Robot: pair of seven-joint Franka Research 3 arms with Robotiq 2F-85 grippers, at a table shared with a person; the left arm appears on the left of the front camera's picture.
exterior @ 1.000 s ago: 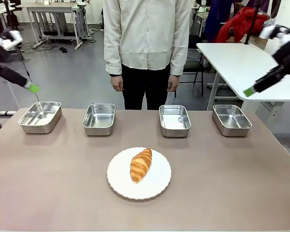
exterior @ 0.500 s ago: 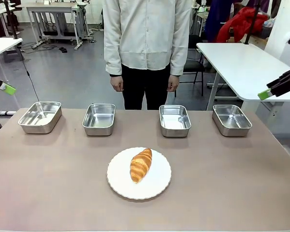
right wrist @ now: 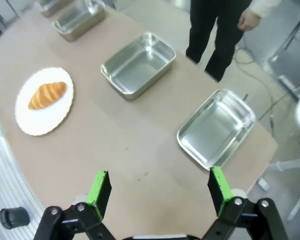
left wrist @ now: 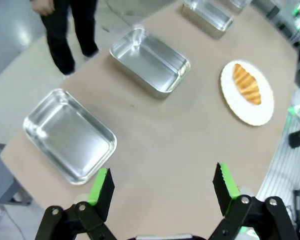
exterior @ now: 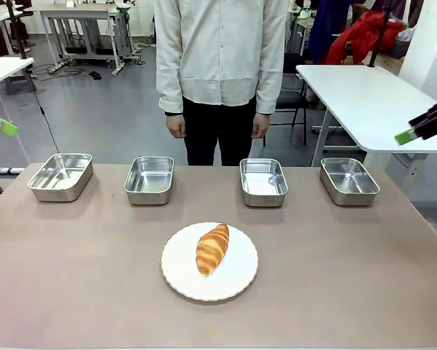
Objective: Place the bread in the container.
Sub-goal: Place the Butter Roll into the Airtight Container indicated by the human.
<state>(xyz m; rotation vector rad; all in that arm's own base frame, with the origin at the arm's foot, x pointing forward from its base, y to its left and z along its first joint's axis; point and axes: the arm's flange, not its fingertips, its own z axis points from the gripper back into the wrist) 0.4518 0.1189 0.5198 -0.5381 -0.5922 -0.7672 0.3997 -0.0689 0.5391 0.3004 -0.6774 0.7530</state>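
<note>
Movement since a second ago belongs to the arms alone. The left gripper (left wrist: 163, 184) has drawn back from near the leftmost container (exterior: 57, 193) to the very left edge of the front view, where the frame cuts it down to one green pad. The right gripper (right wrist: 159, 186) has pulled outward toward the right edge, away from the rightmost container (exterior: 352, 198), and shows as a pad and a bit of black finger. Everything else sits as it did. The bread (exterior: 212, 249) lies at a slant on the white plate (exterior: 240, 275) in the middle of the table (exterior: 94, 292), well apart from the row of pans. The second container (exterior: 147, 197) and third container (exterior: 263, 200) are bare inside like the outer two. The person (exterior: 222, 58) stands at the far side with both hands (exterior: 176, 127) hanging down. From the front I cannot tell how either pair of jaws stands, since so little of them is in frame. The wrist cameras settle it: both pairs are spread wide with nothing between the pads, high over the table. In the left wrist view the two farthest pans are cropped by the top edge and the person is cut to legs and one hand. In the right wrist view the farthest pan is clipped at the top left corner. All four pans look alike, and nothing shows which one is meant for the roll.
</note>
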